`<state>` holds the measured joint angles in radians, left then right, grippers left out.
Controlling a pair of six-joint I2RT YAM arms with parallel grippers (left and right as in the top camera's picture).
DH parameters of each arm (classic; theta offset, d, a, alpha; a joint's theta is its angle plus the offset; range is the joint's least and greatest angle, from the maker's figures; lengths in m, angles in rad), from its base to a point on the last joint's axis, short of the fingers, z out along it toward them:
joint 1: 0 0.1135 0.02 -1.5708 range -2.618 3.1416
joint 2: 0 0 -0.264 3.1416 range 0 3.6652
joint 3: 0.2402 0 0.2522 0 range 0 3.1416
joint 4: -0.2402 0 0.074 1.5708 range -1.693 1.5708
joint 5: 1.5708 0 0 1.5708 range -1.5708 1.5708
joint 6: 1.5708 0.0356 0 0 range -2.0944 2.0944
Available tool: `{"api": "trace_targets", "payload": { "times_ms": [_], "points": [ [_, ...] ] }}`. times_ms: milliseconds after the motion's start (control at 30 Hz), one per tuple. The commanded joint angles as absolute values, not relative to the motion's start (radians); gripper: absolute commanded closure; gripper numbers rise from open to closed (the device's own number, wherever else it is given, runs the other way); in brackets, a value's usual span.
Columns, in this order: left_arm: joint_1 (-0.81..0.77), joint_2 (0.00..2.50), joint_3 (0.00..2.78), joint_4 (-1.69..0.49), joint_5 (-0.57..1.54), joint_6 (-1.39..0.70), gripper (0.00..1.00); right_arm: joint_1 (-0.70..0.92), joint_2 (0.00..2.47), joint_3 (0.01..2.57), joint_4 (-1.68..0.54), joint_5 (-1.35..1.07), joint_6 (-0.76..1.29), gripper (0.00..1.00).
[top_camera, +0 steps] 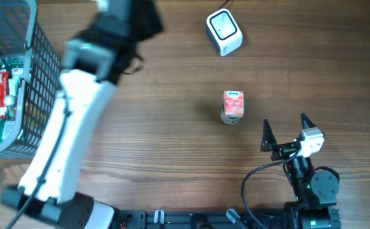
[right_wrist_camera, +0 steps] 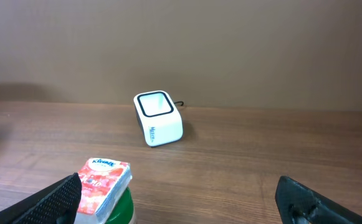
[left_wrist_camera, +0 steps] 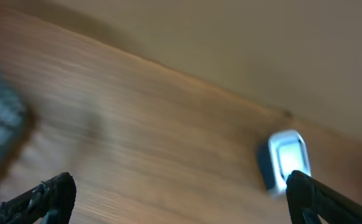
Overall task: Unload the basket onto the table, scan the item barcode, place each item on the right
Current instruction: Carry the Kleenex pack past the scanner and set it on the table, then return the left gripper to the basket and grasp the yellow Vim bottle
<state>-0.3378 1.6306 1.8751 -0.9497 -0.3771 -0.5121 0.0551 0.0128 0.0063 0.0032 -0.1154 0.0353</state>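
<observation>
On the desk (top_camera: 172, 146), the Kleenex pack (top_camera: 234, 102) rests atop a green tub (right_wrist_camera: 115, 210), short of the barcode scanner (top_camera: 223, 32), probably staged for scanning. Right claw (top_camera: 285, 122) nearby and left claw (left_wrist_camera: 179, 182) both gape wide, empty.

Soft, even light; scanner (left_wrist_camera: 286, 163) motion-blurred in left wrist view.

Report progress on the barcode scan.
Done: the Kleenex pack sits atop a green item, outside the basket, short of the scanner. In hand: nothing; left fingers and right fingers are open and empty. Remaining: grasp the pack and show its barcode to the scanner.
</observation>
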Motion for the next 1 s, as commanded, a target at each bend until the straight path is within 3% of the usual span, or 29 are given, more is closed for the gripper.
{"api": "trace_targets", "payload": {
  "times_ms": [0,300,767,967],
  "points": [
    [-0.174,1.564,1.889,-0.986,-0.394,-0.498,0.00,0.051,0.005,0.005,0.007,-0.117,0.027,0.00],
    [0.172,1.558,1.889,-1.063,-0.330,-0.497,0.00,0.051,0.005,0.005,0.007,-0.117,0.027,0.00],
    [0.523,1.610,1.883,-1.231,-0.239,-0.497,0.00,0.051,0.005,0.005,0.006,-0.117,0.027,0.00],
    [0.598,1.699,1.882,-1.253,-0.236,-0.447,0.00,0.051,0.005,0.005,0.006,-0.117,0.027,0.00]
  ]
}}
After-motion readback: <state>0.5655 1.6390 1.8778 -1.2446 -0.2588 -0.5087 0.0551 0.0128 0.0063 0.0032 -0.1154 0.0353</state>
